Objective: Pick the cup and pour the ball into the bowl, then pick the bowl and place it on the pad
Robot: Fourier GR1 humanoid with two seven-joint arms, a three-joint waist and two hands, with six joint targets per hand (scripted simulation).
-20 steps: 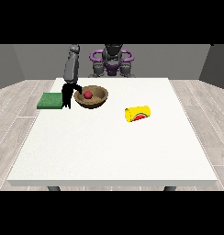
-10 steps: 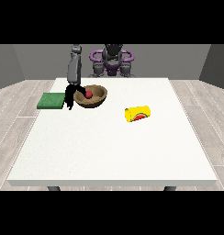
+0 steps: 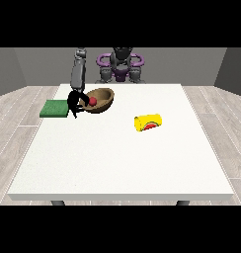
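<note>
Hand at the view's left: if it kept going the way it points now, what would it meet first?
The hand is already at the bowl, so probably the bowl's near rim; depth is hard to judge.

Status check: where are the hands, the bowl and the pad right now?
Black hand at the view's left grips the brown wooden bowl by its rim, bowl tilted. Red ball inside. Green square pad alongside. Yellow cup on its side, apart. Other hand unseen.
</note>
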